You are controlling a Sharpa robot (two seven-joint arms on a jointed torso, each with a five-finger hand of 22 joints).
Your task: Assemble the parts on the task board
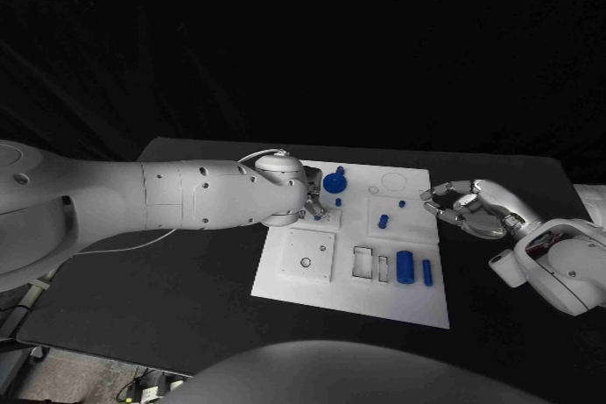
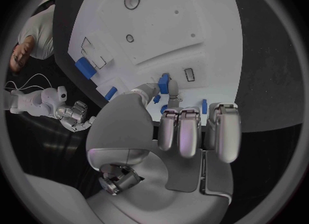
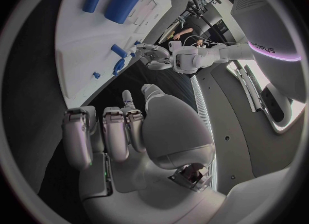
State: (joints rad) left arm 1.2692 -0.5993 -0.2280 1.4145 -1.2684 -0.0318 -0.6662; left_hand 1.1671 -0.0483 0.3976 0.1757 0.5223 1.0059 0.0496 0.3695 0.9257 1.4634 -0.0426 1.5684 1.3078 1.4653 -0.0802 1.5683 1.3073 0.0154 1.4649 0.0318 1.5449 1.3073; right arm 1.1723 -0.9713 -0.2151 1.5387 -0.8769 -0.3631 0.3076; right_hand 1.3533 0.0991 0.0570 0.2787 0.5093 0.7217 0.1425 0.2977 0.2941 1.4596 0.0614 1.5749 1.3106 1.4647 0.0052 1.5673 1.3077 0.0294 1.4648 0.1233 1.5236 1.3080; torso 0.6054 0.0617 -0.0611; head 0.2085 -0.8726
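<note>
The left hand [image 1: 307,200] is over the far left part of the task board [image 1: 293,286], and the left wrist view shows a small blue part [image 2: 164,84] pinched between its thumb and a fingertip, with the other fingers [image 2: 187,131] curled in side by side. The step in hand looks like seating that piece into a hole or slot on the board near the round blue part [image 1: 334,181]. Which opening is meant cannot be told, since the hand covers that spot in the head view. To do it well, the piece should be kept upright over its seat and lowered straight, with the pinch released only once it sits flush (a tilted entry would likely jam it). The right hand [image 1: 465,208] hovers at the board's right edge, fingers curled loosely and holding nothing that can be seen. It is best kept clear. The larger blue cylinder [image 1: 405,266] and a slimmer blue bar [image 1: 427,272] lie near the board's front, well apart from the work.
</note>
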